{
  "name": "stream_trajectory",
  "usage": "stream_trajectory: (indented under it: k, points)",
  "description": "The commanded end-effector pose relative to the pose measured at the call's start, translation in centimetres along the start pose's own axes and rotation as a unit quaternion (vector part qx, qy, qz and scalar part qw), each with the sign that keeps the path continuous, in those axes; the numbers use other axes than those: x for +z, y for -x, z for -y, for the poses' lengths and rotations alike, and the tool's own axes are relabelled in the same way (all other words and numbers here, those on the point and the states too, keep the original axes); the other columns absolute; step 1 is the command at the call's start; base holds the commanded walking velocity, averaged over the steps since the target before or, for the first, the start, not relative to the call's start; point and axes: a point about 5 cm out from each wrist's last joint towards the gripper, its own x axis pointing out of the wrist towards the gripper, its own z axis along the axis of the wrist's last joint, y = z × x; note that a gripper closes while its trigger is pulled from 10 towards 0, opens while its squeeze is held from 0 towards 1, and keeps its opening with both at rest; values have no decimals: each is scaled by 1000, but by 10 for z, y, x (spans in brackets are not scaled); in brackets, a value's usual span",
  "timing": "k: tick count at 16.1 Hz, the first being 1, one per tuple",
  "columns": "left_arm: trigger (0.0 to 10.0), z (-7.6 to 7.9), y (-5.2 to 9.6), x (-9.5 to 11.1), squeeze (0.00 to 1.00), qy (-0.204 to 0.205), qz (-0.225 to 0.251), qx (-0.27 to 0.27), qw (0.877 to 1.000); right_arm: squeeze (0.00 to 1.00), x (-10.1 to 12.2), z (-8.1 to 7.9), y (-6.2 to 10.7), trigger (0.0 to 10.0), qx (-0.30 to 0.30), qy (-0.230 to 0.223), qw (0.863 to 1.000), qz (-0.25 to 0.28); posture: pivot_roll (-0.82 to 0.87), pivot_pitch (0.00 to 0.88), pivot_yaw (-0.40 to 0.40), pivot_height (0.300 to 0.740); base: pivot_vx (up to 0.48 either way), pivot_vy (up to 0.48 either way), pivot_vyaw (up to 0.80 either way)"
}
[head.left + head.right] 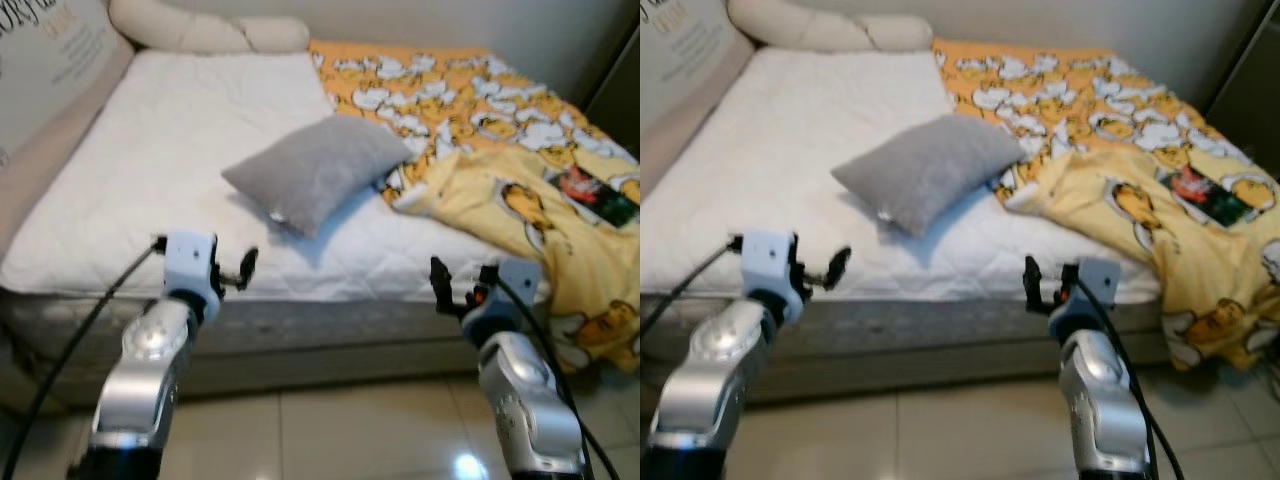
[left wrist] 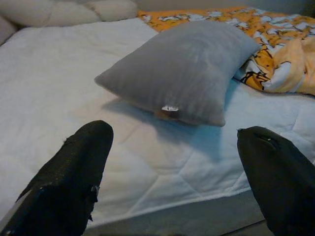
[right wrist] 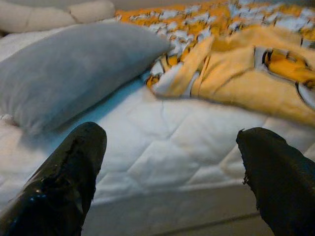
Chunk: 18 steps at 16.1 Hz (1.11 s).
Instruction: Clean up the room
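Grey pillow (image 1: 318, 170) lies tilted near the middle of the bed (image 1: 170, 150), on the bare white quilted mattress, its right corner touching or just overlapping the edge of the yellow cartoon-print blanket (image 1: 520, 190). A small white tag shows on the pillow's near edge in the left wrist view; the print on it is too small to read. The blanket is rumpled over the bed's right side and hangs off the front corner toward the tiled floor (image 1: 330, 430); its right part is cut off by the frame edge. A dark, reddish patch on the blanket can't be made out. A cream bolster (image 1: 205, 30) sits at the head of the bed, cut off at the top, and a pale board w/ lettering at far left is only partly in view, text blurred. Left gripper (image 1: 243, 268) is raised in front of the mattress edge, fingers (image 2: 74, 172) spread wide, nothing between them, pointing toward the pillow but well short of it. Right gripper (image 1: 447, 285) is held up likewise by the bed's front edge, near the blanket's hanging part, fingers (image 3: 64, 182) wide apart and empty.
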Motion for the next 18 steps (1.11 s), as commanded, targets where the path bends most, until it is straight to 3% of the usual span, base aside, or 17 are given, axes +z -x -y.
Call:
stream_trajectory:
  k: [1,7,15,18]
  points:
    - [10000,-3,0,0,702,0,-2,6,1000,0,4,-3,-2,10000,3,0,1000,5,17,0,-39,740,0,0,0]
    - [10000,-7,-3,5,737,-6,2,6,1000,0,4,-6,-7,10000,3,-3,1000,2,14,0,-34,740,0,0,0]
    - [10000,-7,-3,5,733,-4,0,7,1000,0,5,-6,-7,10000,1,1,1000,3,13,0,-32,740,260,0,0]
    - [10000,-7,-3,5,737,-3,0,9,1000,0,8,-9,-8,10000,19,26,999,7,13,0,-32,740,275,0,267]
